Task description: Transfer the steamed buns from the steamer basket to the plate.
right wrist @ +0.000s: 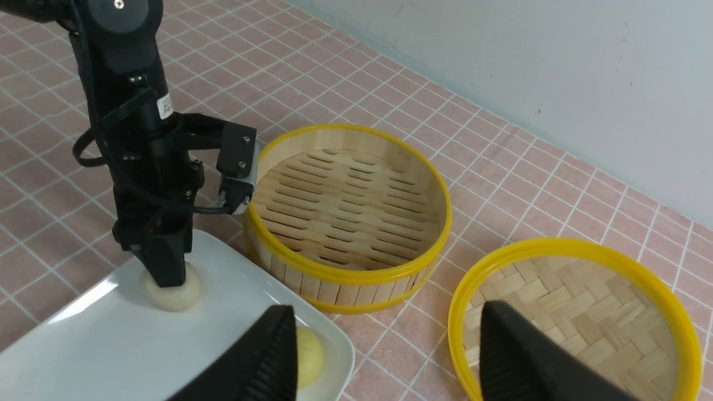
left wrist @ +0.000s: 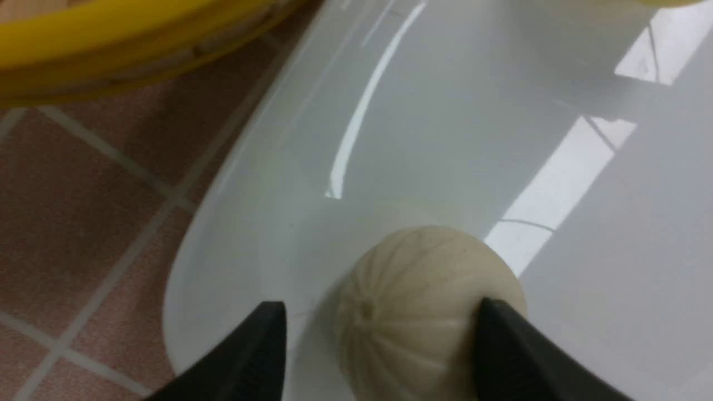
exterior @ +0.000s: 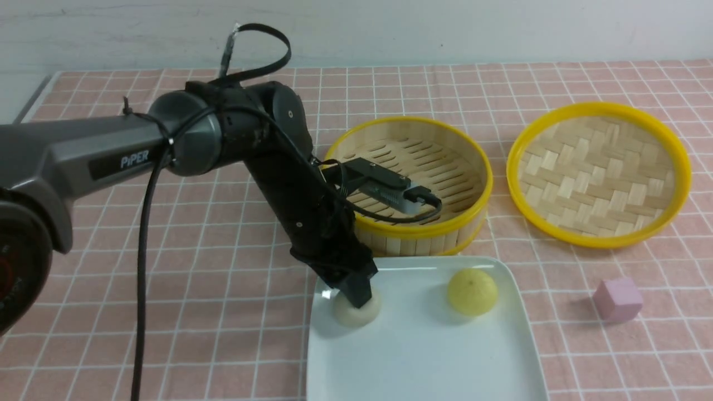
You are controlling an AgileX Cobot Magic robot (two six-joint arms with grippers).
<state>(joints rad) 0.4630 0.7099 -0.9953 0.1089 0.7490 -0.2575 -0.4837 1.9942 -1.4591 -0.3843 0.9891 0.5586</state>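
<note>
Both buns sit on the plate. The pale bun is near the plate's far left corner, and the yellow bun is toward its far right, well apart from the pale one. The left gripper is down over the pale bun with the arm angled steeply onto the plate. In the left wrist view the fingers are spread and released. One finger stands clear of the bun with white plate showing between them, and the other is right at the bun's edge; contact there cannot be told. The bun rests dome-up, its pleats visible. The steamer basket stands just beyond the plate's far edge, and the left arm's wrist camera overhangs the basket's near rim. The lid lies woven side up beyond the plate's far right corner, apart from it. The pink cube is off the plate's right edge on the checked cloth, not touching the plate. The right gripper shows only in its own wrist view. Its fingers are parted wide with nothing between them, raised above the cloth off the plate's right corner.
</note>
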